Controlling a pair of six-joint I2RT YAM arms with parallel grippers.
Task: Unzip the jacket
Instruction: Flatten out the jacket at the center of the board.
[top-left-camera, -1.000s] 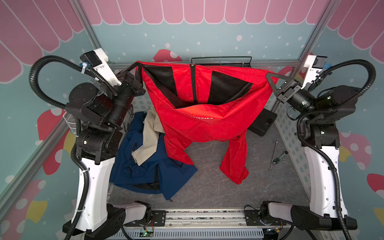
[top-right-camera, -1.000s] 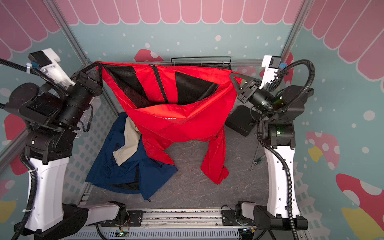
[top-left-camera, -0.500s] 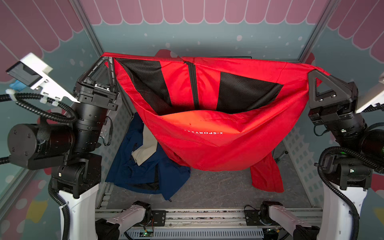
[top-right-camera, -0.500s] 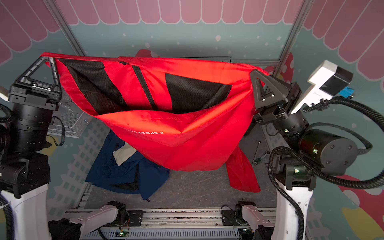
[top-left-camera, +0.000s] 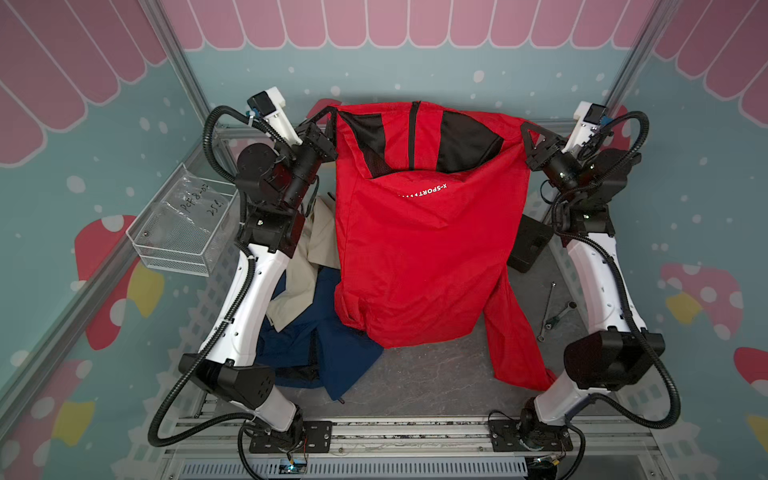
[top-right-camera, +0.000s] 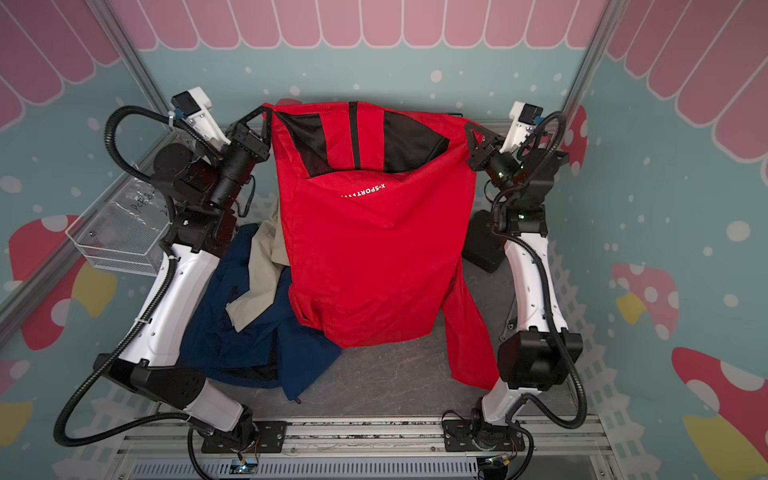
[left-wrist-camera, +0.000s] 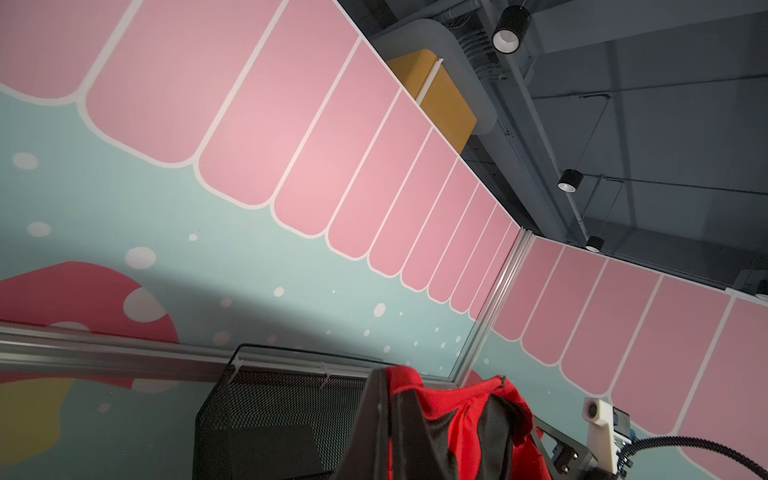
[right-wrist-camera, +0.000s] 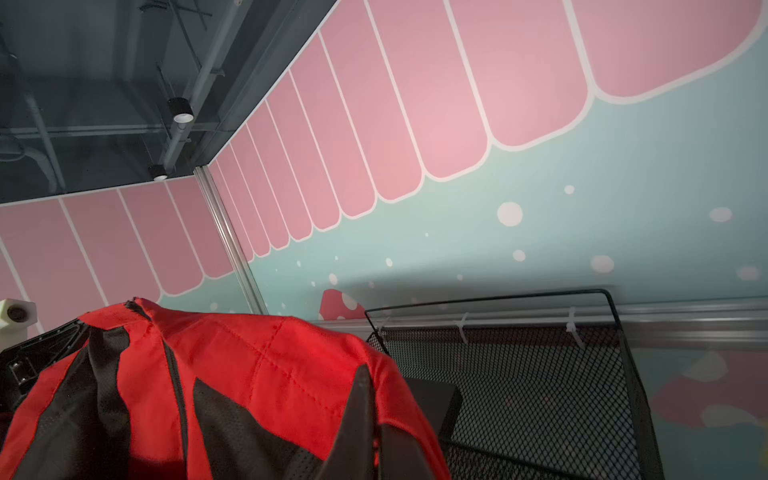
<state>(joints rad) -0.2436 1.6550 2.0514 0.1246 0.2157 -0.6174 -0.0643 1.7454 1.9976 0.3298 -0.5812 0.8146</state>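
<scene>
In both top views the red jacket (top-left-camera: 424, 257) hangs spread across the far middle of the counter (top-left-camera: 436, 374), the left jaws clamped on its left top corner, the right jaws on its right one, a black zipper (top-left-camera: 412, 137) between. In the left wrist view the closed jaws pinch red cloth before a black mesh basket (left-wrist-camera: 270, 407). In the right wrist view the right jaws likewise pinch red fabric.

Beige cloth (top-left-camera: 299, 286) atop navy jacket (top-left-camera: 332, 361), wrench (top-left-camera: 559, 315) apart
</scene>
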